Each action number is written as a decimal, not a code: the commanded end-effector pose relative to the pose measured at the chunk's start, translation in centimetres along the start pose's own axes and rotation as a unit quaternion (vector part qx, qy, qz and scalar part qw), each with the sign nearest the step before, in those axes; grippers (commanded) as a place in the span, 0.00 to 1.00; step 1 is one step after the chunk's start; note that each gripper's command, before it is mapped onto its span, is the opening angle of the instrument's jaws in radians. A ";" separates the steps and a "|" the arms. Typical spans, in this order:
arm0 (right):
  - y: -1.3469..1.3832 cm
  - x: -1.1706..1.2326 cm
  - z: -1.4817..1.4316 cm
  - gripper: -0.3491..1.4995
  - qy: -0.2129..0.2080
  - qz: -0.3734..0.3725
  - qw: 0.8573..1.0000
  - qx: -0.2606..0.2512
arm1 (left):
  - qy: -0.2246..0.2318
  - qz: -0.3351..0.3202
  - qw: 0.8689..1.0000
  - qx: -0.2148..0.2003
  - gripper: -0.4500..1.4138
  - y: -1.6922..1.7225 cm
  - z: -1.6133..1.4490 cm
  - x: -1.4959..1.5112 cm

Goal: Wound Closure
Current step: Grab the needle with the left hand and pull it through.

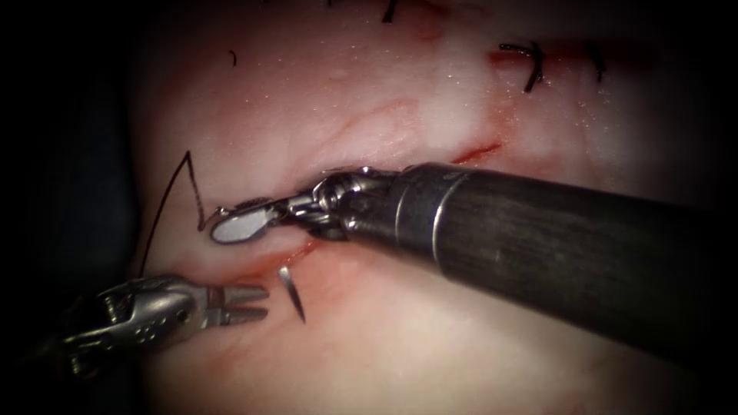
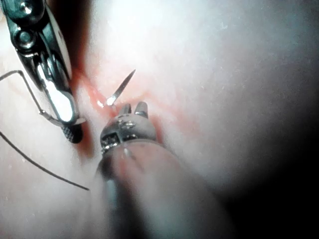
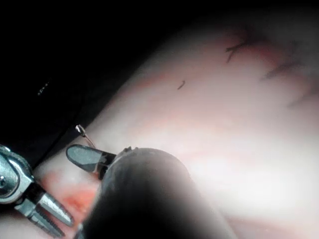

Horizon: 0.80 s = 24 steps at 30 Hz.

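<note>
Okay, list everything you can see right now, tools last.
tissue: one, pale pink, under everything
cut: one, red line, running under the right tool
red fluid: smears, along the cut
needle: one, steel, in the tissue, tip out beside the left tool's jaws
thread: one, dark, rising in a peak left of the right tool
stitches: at least three, dark, far end of the tissue
thread end: one short dark bit, far left
left tool: jaws open, holds nothing
right tool: jaws shut on the needle near its tail end
</note>
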 end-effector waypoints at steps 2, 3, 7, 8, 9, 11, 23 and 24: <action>0.11 0.26 -0.04 0.94 0.021 -0.038 0.999 -0.011 | 0.001 0.029 0.999 0.018 0.35 -0.05 0.05 0.05; 0.12 0.31 -0.07 0.94 0.027 -0.040 0.999 -0.014 | -0.002 0.035 0.999 0.022 0.36 -0.07 0.04 0.08; 0.18 0.53 -0.16 0.95 0.050 -0.070 0.996 -0.029 | -0.009 0.077 0.996 0.050 0.53 -0.13 0.00 0.20; 0.19 0.59 -0.18 0.95 0.057 -0.078 0.995 -0.033 | -0.007 0.095 0.994 0.060 0.55 -0.14 -0.02 0.23; 0.20 0.63 -0.19 0.95 0.061 -0.083 0.994 -0.036 | -0.006 0.112 0.991 0.069 0.57 -0.13 -0.03 0.25; 0.22 0.71 -0.22 0.96 0.070 -0.095 0.992 -0.043 | -0.011 0.134 0.988 0.081 0.61 -0.13 -0.04 0.27; 0.24 0.77 -0.26 0.95 0.077 -0.105 0.990 -0.049 | -0.068 0.209 0.965 0.143 0.64 -0.10 0.03 0.22; 0.23 0.76 -0.27 0.94 0.077 -0.105 0.990 -0.048 | -0.077 0.216 0.959 0.165 0.64 -0.08 0.04 0.21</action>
